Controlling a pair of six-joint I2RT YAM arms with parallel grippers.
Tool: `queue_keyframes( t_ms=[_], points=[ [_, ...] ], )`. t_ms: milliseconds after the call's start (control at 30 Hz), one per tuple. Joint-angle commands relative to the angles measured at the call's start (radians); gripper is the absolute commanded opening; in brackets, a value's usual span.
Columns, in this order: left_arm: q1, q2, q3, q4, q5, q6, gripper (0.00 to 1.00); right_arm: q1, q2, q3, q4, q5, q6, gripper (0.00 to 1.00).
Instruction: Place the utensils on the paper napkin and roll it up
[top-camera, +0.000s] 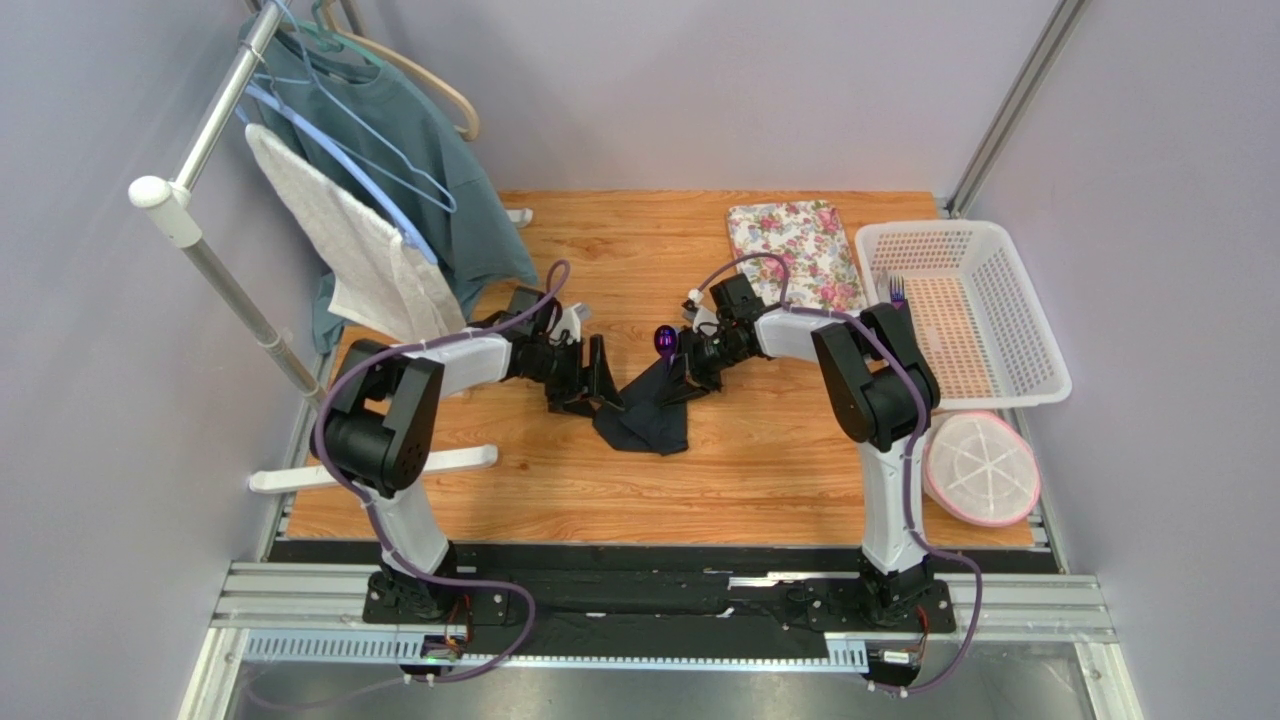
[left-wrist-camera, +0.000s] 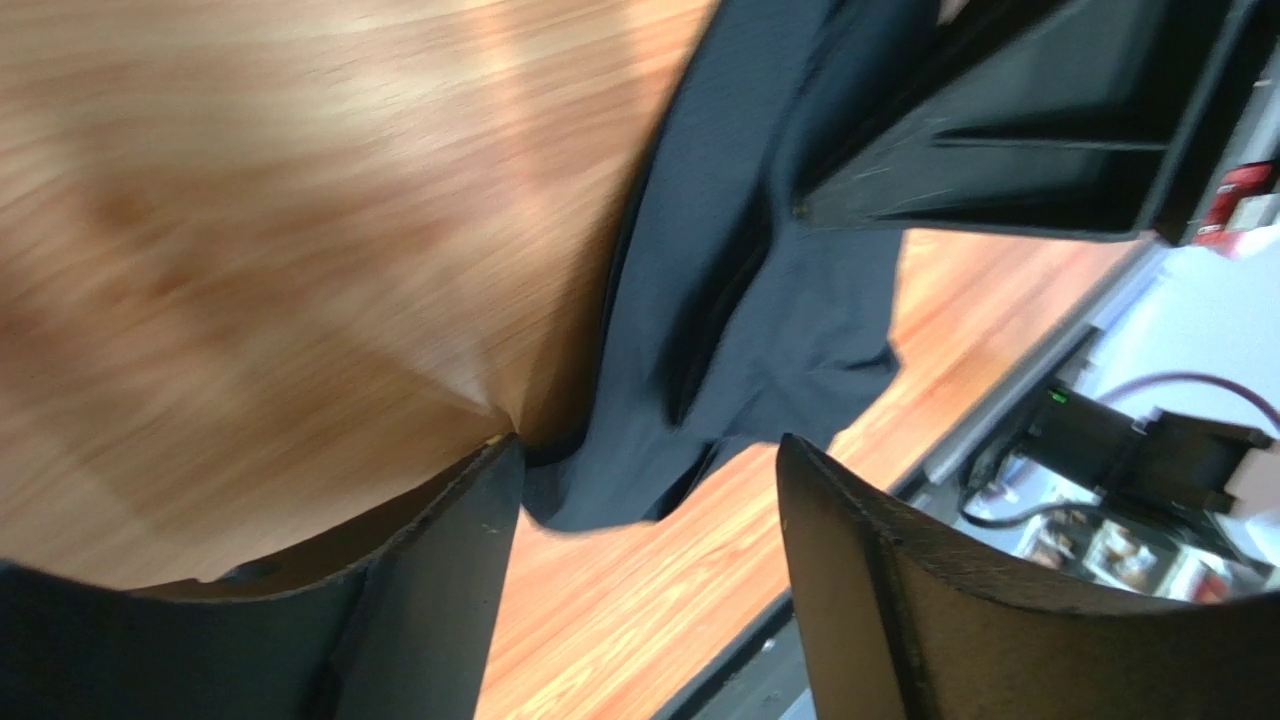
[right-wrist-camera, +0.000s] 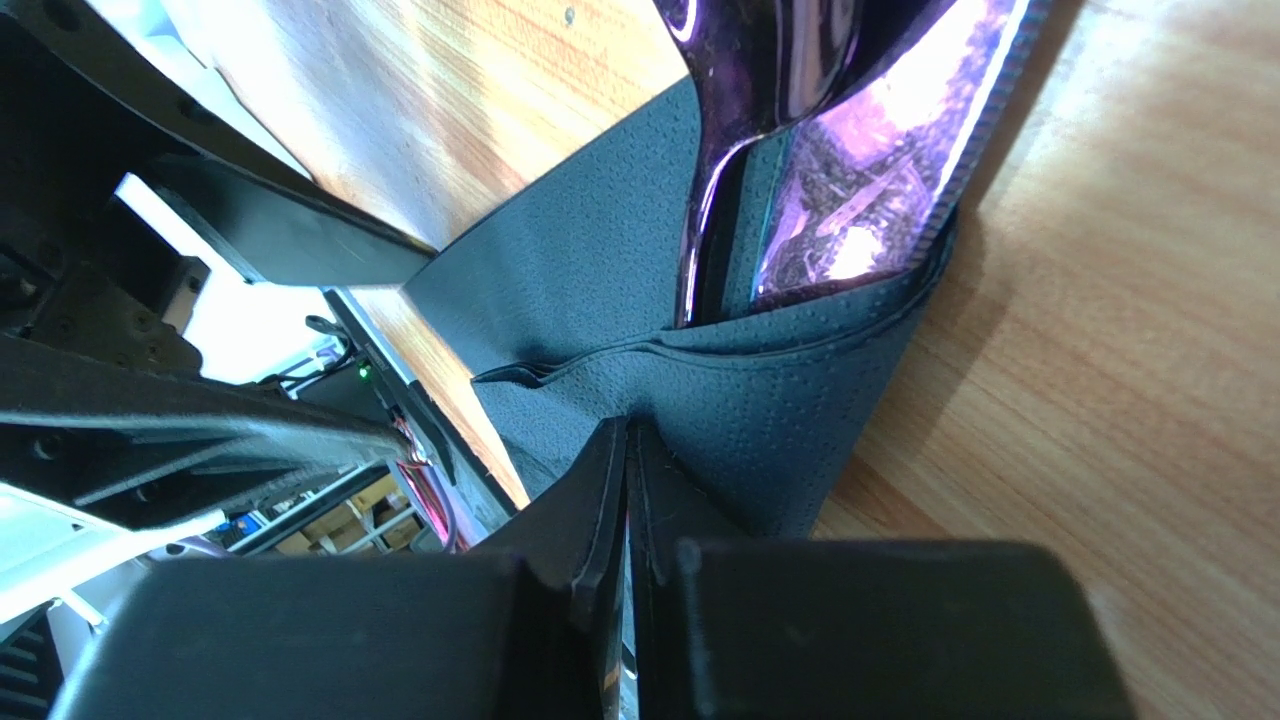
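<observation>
The black paper napkin (top-camera: 649, 416) lies crumpled at the middle of the wooden table, partly folded over the purple utensils. A spoon bowl (top-camera: 666, 339) sticks out at its far end. In the right wrist view the glossy utensils (right-wrist-camera: 842, 165) sit tucked in a fold of the napkin (right-wrist-camera: 601, 285). My right gripper (top-camera: 693, 371) (right-wrist-camera: 628, 432) is shut, pinching the napkin's folded edge. My left gripper (top-camera: 594, 390) (left-wrist-camera: 646, 450) stands open just left of the napkin (left-wrist-camera: 751, 270), its fingers (left-wrist-camera: 436, 585) astride a loose corner without touching it.
A floral mat (top-camera: 795, 248) lies at the back, beside a white basket (top-camera: 1037, 353) at the right. A round pink and white lid (top-camera: 981, 465) sits near the right arm. A rack of clothes (top-camera: 361, 180) stands at the left.
</observation>
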Motion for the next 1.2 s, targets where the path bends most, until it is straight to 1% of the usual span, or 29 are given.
queue_keyframes(
  t_ms=[0,133,200,333,400,533,800,833,867,900,967,1000,1100,1167],
  points=[
    [-0.048,0.106,0.011,0.063,0.101,-0.036,0.72,0.018,0.049,-0.042,-0.084,0.151,-0.047,0.04],
    [-0.065,0.166,0.034,0.199,0.184,-0.096,0.73,0.019,0.054,-0.044,-0.079,0.151,-0.038,0.03],
    [-0.069,0.174,0.036,0.276,0.196,-0.114,0.74,0.019,0.054,-0.041,-0.081,0.153,-0.036,0.03],
    [-0.072,0.206,0.071,0.35,0.216,-0.119,0.75,0.019,0.055,-0.038,-0.082,0.156,-0.036,0.03],
    [-0.072,0.232,0.086,0.356,0.213,-0.11,0.76,0.019,0.057,-0.033,-0.082,0.156,-0.035,0.03],
    [-0.071,0.264,0.14,0.306,0.187,-0.091,0.8,0.018,0.058,-0.033,-0.082,0.157,-0.035,0.03],
    [-0.034,0.231,0.123,0.292,0.106,-0.094,0.82,0.019,0.061,-0.03,-0.081,0.157,-0.035,0.03],
    [-0.028,0.229,0.123,0.264,0.107,-0.099,0.82,0.018,0.061,-0.03,-0.082,0.157,-0.032,0.03],
    [-0.025,0.232,0.126,0.244,0.119,-0.107,0.81,0.018,0.061,-0.03,-0.081,0.159,-0.033,0.03],
    [-0.025,0.241,0.128,0.199,0.164,-0.116,0.78,0.019,0.061,-0.03,-0.082,0.16,-0.032,0.03],
    [-0.023,0.237,0.108,0.172,0.195,-0.124,0.75,0.019,0.063,-0.027,-0.084,0.163,-0.03,0.03],
    [-0.023,0.217,0.07,0.177,0.214,-0.131,0.71,0.018,0.063,-0.029,-0.082,0.165,-0.032,0.03],
    [-0.023,0.191,0.005,0.169,0.253,-0.128,0.65,0.018,0.063,-0.027,-0.084,0.169,-0.03,0.03],
    [-0.023,0.177,-0.023,0.174,0.264,-0.119,0.63,0.018,0.066,-0.029,-0.082,0.172,-0.027,0.03]
  ],
)
